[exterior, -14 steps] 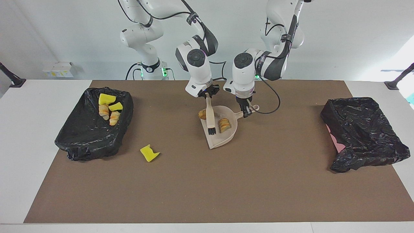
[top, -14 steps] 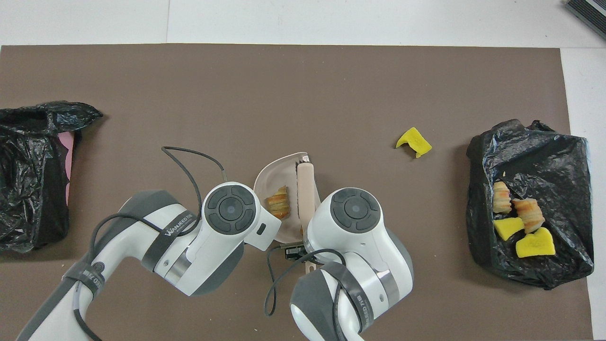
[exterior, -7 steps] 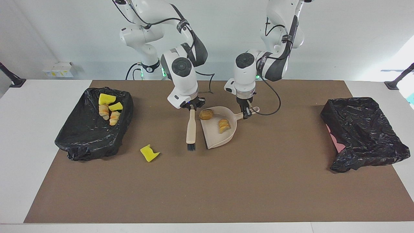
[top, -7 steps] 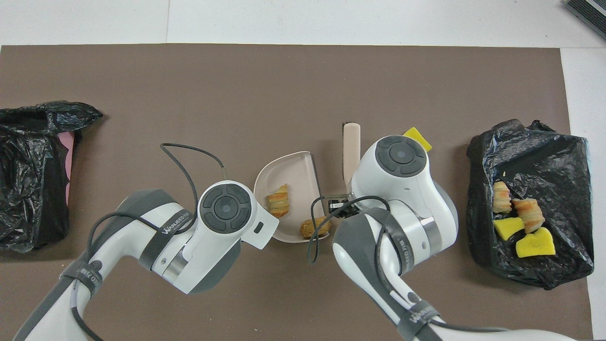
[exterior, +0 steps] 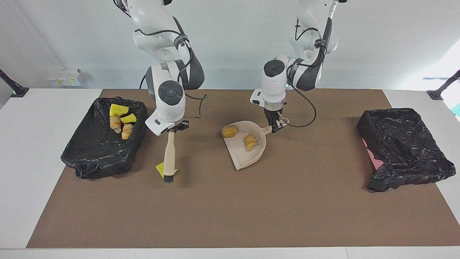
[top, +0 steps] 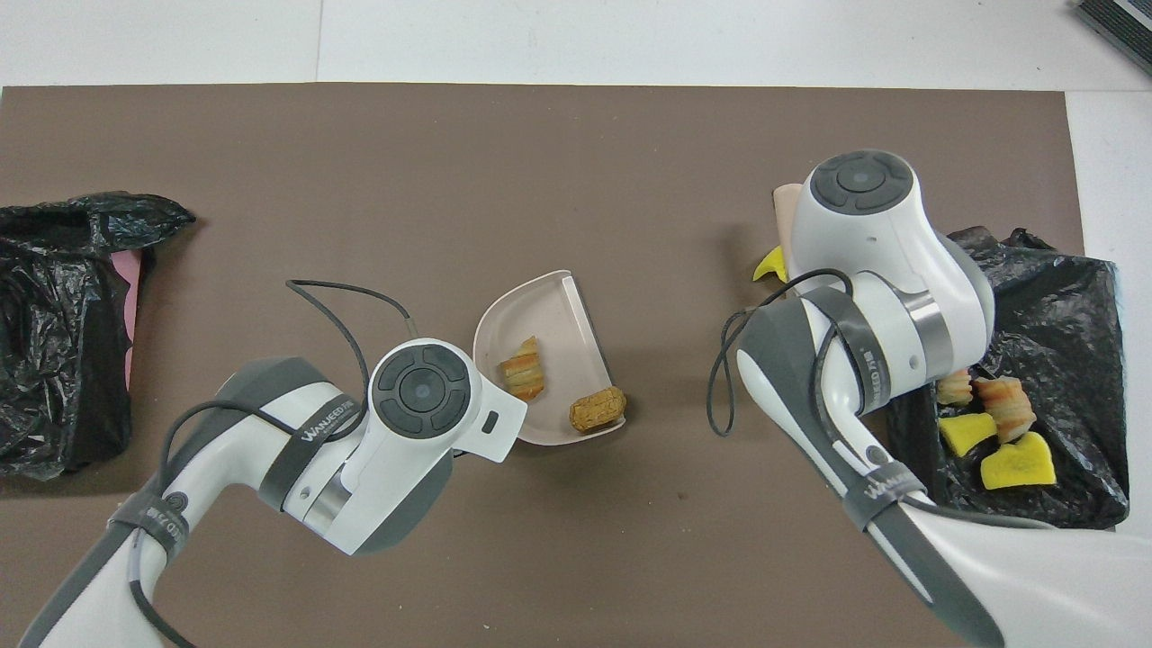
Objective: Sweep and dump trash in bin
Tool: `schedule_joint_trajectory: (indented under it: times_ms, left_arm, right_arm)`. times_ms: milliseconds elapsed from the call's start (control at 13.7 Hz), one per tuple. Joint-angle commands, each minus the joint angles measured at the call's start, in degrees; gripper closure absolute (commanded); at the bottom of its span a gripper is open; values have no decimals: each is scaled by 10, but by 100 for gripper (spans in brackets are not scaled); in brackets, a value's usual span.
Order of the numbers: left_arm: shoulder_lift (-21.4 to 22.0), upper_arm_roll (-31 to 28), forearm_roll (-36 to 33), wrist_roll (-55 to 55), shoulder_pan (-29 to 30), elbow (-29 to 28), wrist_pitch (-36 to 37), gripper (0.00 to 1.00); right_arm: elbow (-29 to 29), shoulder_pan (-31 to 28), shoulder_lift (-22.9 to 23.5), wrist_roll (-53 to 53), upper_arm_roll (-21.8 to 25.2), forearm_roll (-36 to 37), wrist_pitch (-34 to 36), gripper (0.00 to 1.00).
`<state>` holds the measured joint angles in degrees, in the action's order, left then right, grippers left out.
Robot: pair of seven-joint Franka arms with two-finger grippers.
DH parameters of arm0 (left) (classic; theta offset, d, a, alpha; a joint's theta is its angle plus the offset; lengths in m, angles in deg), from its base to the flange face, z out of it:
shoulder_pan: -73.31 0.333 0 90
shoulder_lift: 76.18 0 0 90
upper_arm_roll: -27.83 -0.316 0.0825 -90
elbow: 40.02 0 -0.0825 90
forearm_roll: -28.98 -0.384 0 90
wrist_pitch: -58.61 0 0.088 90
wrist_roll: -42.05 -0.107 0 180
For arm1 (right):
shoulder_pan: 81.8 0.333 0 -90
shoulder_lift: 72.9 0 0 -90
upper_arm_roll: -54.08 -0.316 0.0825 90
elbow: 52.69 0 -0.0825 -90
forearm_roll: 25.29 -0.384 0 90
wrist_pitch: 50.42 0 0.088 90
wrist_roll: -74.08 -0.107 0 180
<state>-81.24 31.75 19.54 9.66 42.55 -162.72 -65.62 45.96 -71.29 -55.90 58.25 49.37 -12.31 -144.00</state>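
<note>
Brush (exterior: 169,154) hanging in R gripper (exterior: 171,130), jaws clamped, bristles covering yellow scrap (exterior: 160,168) beside bin (exterior: 86,158); L gripper (exterior: 275,124) jaws pinching dustpan (exterior: 248,156) w/ two lumps (exterior: 250,141).

1. The dustpan (exterior: 248,149) lies mid-table with two scraps (exterior: 250,141) in it.
2. The brush (exterior: 169,154) stands over a loose scrap (exterior: 159,168), beside the bin (exterior: 90,158) at the right arm's end.
3. Four scraps (exterior: 122,122) lie in that bin.
4. Another bin (exterior: 402,151) sits at the left arm's end.
</note>
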Motion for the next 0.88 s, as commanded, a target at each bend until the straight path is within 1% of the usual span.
schedule_joint_trajectory:
  times_ms: [0, 73, 219, 438, 583, 729, 802]
  left_arm:
    - [10, 0, 3, 76, 1, -15, -15, 100]
    - [10, 0, 3, 89, -1, -15, -15, 100]
    - [11, 0, 3, 83, -3, -15, -12, 100]
    - [11, 0, 3, 74, -4, -15, -8, 100]
    - [14, 0, 3, 40, -3, -20, -7, 100]
    - [16, 0, 3, 31, -4, -25, -7, 100]
    - [18, 0, 3, 27, -4, -29, -7, 100]
  right_arm:
    - [-48, -14, 53, 14, -3, 64, 31, 100]
    - [-48, -26, 59, 22, -3, 73, 30, 100]
    - [-48, -31, 70, 34, -3, 96, 24, 100]
    - [-44, -28, 75, 55, -4, 84, 23, 100]
    - [-24, -22, 70, 95, -5, 30, 18, 100]
    - [-15, -18, 64, 106, -11, -21, 16, 100]
    - [-13, -1, 63, 107, -11, -45, 12, 100]
